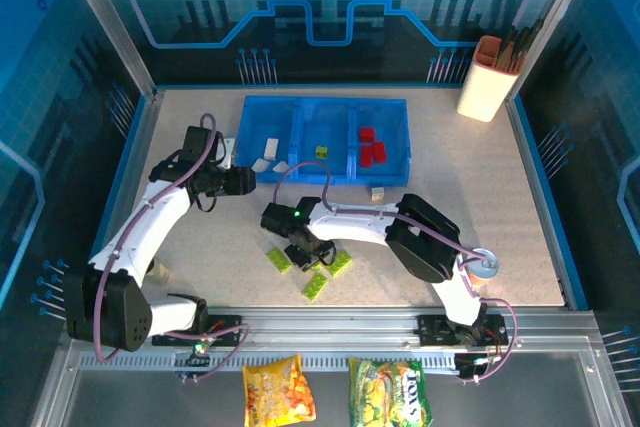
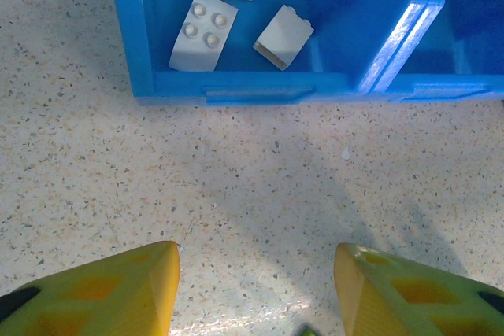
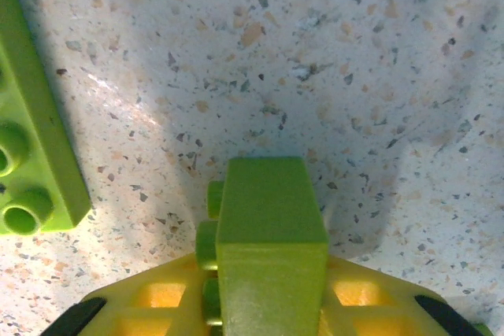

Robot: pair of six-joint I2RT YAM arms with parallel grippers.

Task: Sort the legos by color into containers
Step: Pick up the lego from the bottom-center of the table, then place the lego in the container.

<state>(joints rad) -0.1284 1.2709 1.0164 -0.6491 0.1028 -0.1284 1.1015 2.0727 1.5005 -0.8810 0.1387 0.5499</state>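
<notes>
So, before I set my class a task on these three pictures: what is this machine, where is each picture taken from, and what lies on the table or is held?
Two robot arms, a left arm and a right arm, are bolted at a table's near edge. One picture looks down from above; the others come from a camera on each wrist. A blue three-compartment tray holds white bricks, one lime brick and red bricks. More lime bricks lie loose on the table. The right gripper is shut on a lime green brick; the left gripper is open and empty.

Blue three-compartment tray (image 1: 325, 101): white bricks (image 2: 202, 31) left, red bricks (image 1: 370, 152) right; green bricks (image 1: 315, 285) outside, one gripped.
</notes>
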